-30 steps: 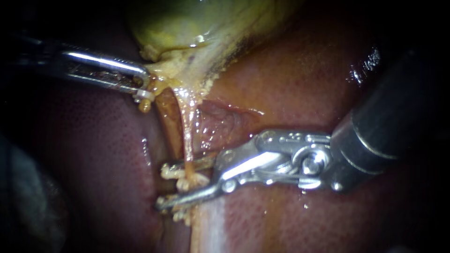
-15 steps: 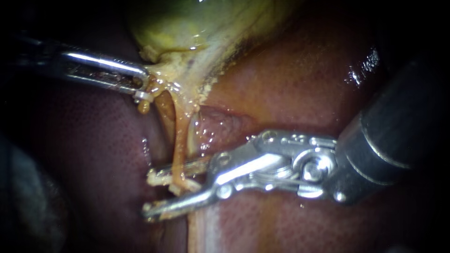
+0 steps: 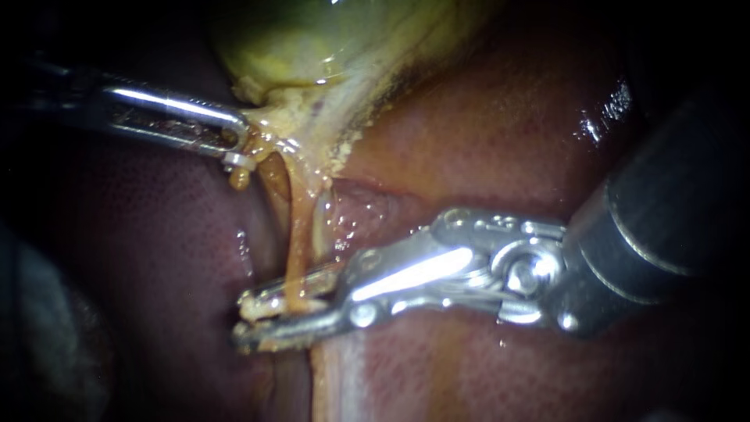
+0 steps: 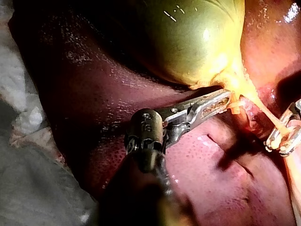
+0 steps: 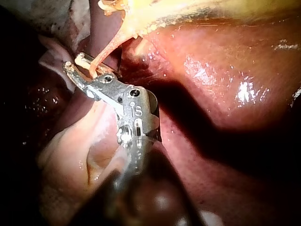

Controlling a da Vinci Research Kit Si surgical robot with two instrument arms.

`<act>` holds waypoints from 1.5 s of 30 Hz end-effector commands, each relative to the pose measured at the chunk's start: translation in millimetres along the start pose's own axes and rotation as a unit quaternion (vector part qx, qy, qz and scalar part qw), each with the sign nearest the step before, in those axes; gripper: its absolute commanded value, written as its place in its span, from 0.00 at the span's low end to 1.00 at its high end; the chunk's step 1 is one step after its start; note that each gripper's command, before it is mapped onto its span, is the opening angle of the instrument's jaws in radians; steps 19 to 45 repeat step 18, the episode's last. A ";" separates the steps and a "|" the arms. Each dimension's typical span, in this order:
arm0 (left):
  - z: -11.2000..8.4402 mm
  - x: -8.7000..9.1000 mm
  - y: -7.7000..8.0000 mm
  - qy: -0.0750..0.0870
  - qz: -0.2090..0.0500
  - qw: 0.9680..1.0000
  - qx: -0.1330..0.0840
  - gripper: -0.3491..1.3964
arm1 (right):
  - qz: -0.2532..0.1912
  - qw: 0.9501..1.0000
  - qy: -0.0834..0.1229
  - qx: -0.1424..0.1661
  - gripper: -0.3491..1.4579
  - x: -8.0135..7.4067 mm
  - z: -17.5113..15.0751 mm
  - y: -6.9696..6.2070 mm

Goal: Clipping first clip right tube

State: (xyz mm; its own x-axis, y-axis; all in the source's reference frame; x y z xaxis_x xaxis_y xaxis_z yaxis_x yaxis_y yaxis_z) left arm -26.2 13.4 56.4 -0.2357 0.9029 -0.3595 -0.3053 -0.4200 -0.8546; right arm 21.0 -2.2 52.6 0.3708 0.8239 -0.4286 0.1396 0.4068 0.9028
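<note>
Jaws of the right instrument (image 3: pixel 244 322) pinch the thin tube (image 3: pixel 295 242) lying over the liver (image 3: pixel 156 234); the left instrument (image 3: pixel 238 148) grips the gallbladder (image 3: pixel 312 39) at its neck

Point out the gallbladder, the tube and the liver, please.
gallbladder (image 3: pixel 312 39): endoscope view, on its green-yellow body.
tube (image 3: pixel 295 242): endoscope view, at mid-length, below the gallbladder.
liver (image 3: pixel 484 133): endoscope view, on bare red surface right of the tube.

A: Where does the endoscope sit?
B: Close over the liver (image 3: pixel 484 148), gallbladder (image 3: pixel 312 39) at 12 o'clock
A: And the wrist cameras?
B: Both face the gallbladder, one from each side; all three share the tube (image 3: pixel 295 242) below it
</note>
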 end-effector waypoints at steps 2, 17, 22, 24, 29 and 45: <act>0.0 0.0 0.0 0.000 0.000 1.000 0.000 0.00 | 0.017 1.000 -0.001 0.001 0.00 -0.1 -0.2 -0.1; 0.0 0.0 0.0 0.000 0.000 1.000 0.000 0.00 | 0.029 1.000 -0.003 0.000 0.00 -0.3 -0.7 0.3; 0.0 0.0 0.0 0.000 0.000 1.000 0.000 0.00 | 0.028 1.000 -0.003 0.000 0.00 -0.3 -0.7 0.4; 0.0 0.0 0.0 0.000 0.000 1.000 0.000 0.00 | 0.028 1.000 -0.003 0.000 0.00 -0.3 -0.7 0.4; 0.0 0.0 0.0 0.000 0.000 1.000 0.000 0.00 | 0.028 1.000 -0.003 0.000 0.00 -0.3 -0.7 0.4; 0.0 0.0 0.0 0.000 0.000 1.000 0.000 0.00 | 0.028 1.000 -0.003 0.000 0.00 -0.3 -0.7 0.4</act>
